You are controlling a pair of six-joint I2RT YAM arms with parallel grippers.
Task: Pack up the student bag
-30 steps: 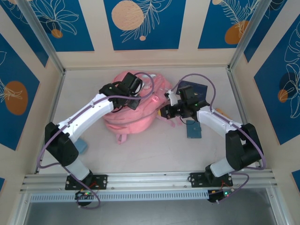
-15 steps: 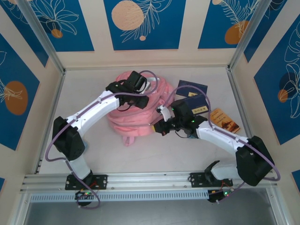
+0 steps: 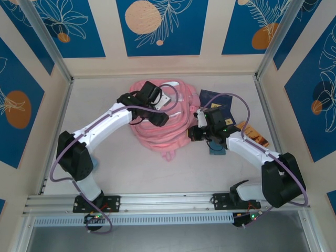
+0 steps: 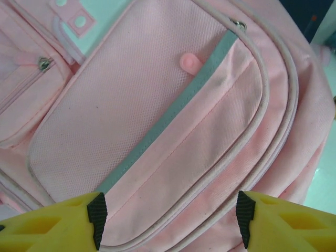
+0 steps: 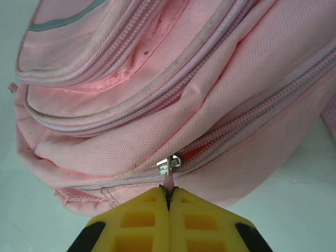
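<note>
While the right gripper [image 5: 169, 191] clamps the zipper pull [image 5: 169, 178] and the left gripper [image 4: 169, 218] gapes (gripping nothing), the unbraced student bag [image 4: 157, 105] may drag instead of unzipping.

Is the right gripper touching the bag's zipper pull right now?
Touching. The right wrist view shows the right gripper shut on the zipper pull of the bag, with no gap.

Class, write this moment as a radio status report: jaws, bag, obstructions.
Left jaws open over bag front. Right jaws shut on zip pull. Booklets beside bag, off the zip.
</note>
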